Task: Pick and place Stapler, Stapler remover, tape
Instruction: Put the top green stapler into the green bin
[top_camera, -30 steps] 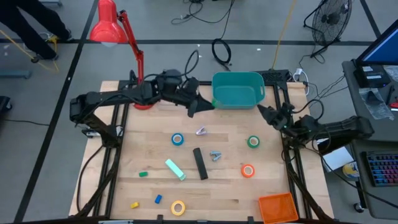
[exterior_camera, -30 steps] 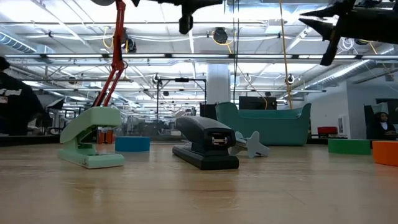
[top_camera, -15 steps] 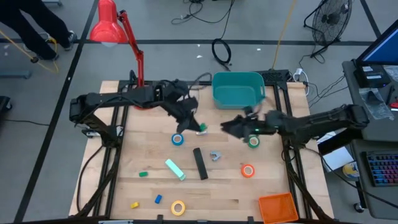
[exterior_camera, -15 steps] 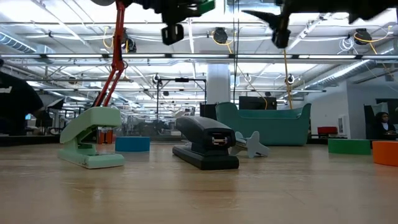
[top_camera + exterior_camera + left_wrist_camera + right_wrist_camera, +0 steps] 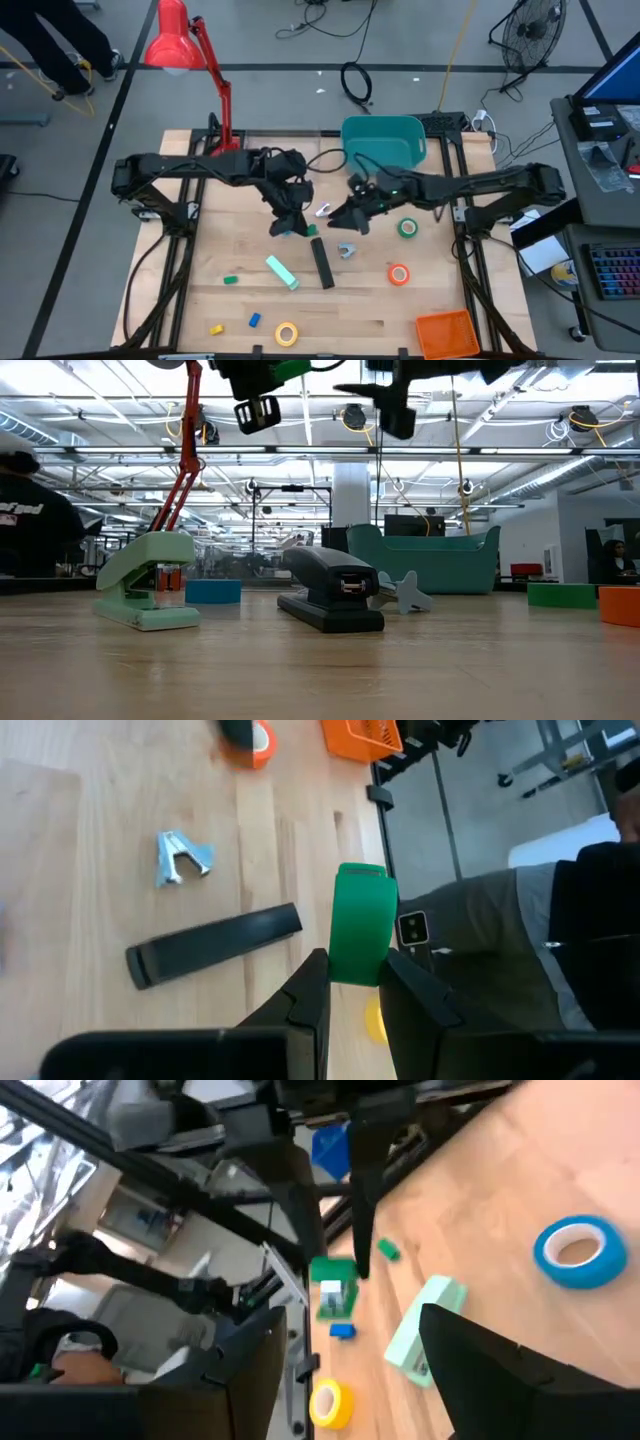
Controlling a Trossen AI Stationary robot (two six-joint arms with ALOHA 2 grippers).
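The black stapler (image 5: 321, 262) (image 5: 215, 945) lies flat mid-table. A silver stapler remover (image 5: 346, 250) (image 5: 180, 858) lies beside it and another (image 5: 323, 211) farther back. Tape rolls lie flat: blue (image 5: 578, 1250), green (image 5: 407, 228), orange (image 5: 399, 273), yellow (image 5: 287, 334). My left gripper (image 5: 298, 226) (image 5: 355, 968) hangs above the blue roll, shut on a small green object (image 5: 358, 920) (image 5: 292, 370). My right gripper (image 5: 342, 216) (image 5: 345, 1325) hovers open just right of it, with nothing between its fingers. My left gripper pinches one end of the green object (image 5: 352, 970) between its two fingers. The rest of the object sticks out past the fingertips. The fingers slant downward over the table's middle. The object is lifted well clear of the table.
A mint-green stapler (image 5: 282, 271) (image 5: 145, 580) lies left of the black one. A teal bin (image 5: 382, 143) stands at the far edge, an orange tray (image 5: 447, 332) at the near right corner, and a red lamp (image 5: 178, 40) at the far left. Small coloured blocks (image 5: 230, 280) lie near the front left.
My left gripper has carried the green object from beside the teal bin toward the near edge and tipped downward. My right gripper has swung from the table's right side by the bin leftward to the middle, close to the left gripper.
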